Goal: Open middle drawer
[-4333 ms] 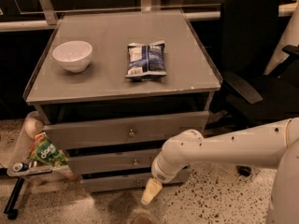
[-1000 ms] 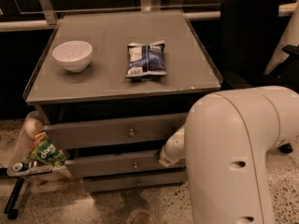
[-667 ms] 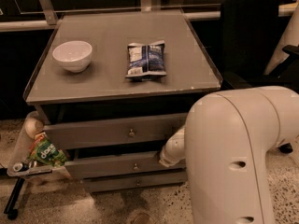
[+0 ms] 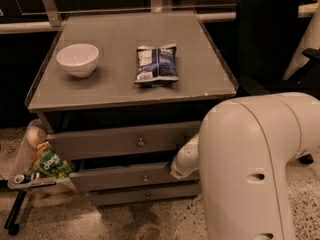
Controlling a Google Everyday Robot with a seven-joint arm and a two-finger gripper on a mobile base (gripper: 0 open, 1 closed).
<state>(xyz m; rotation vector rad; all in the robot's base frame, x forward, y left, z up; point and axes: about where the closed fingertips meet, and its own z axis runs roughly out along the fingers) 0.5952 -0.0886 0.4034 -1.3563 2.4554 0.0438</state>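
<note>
- Middle drawer (image 4: 115, 178): flat grey front, level, with a small round metal knob at its centre, a dark gap along its top edge.
- Gripper (image 4: 176, 172): at the front's right end.

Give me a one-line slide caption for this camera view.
Gripper by the right end of the middle drawer; bowl and snack bag on the cabinet top.

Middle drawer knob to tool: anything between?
Camera view: only bare front of the wide shallow grey middle drawer between its small round metal knob and the tool at its right end.
</note>
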